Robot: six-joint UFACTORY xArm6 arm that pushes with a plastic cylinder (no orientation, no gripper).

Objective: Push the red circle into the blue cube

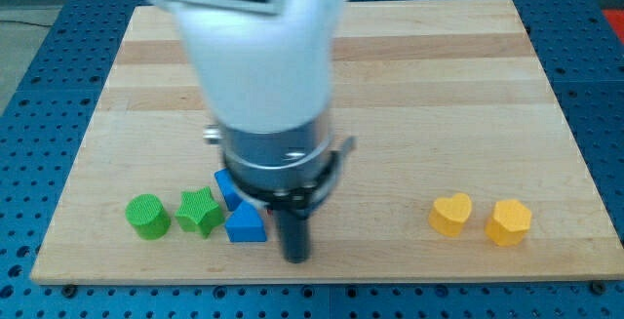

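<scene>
Resting on the board [409, 114], my tip [295, 258] sits just right of your blue triangle [246, 225]; no jaws to judge.

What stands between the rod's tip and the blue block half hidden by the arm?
The blue triangular block lies between my tip and the partly hidden blue cube. Only a sliver of the red circle is visible.

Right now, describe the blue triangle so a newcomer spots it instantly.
Start at the wooden board's bottom edge, left of centre, where four blue and green blocks cluster. The blue triangle is the rightmost there, just left of my tip. Unlike the blue cube above it, it is wedge-shaped.
</scene>
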